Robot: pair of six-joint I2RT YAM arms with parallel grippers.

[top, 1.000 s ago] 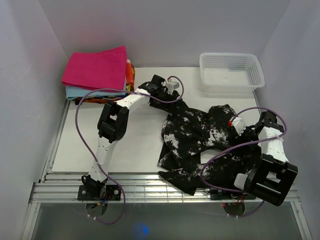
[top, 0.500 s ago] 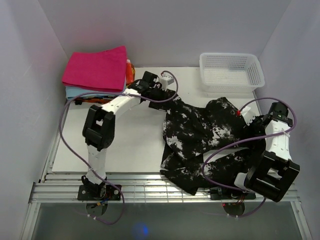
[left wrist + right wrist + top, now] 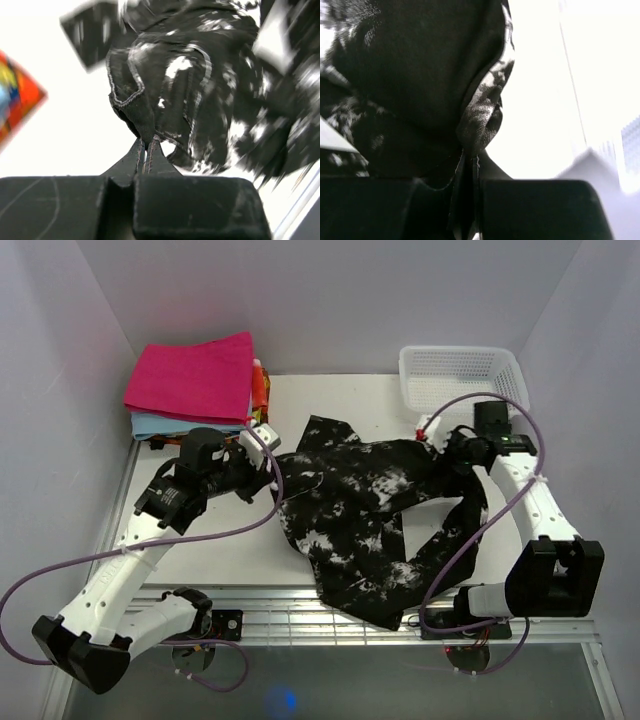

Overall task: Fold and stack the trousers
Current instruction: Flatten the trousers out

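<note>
My left pincer and my right pincer are each pressed together on the trousers, which stretch between them across the table.

On the left, my fingertips nip a stitched edge of the black, white-splotched fabric, which bunches up just past the tips. On the right, my fingers pinch a narrow fold of the same fabric at the opposite end, just beside the white basket. From above, the trousers lie rumpled over the middle of the table. One corner pokes toward the far side, and the lower part trails over the near edge between my two arm bases. A stack of folded cloths, magenta-pink on top, sits in the far left corner, apart from the trousers.
</note>
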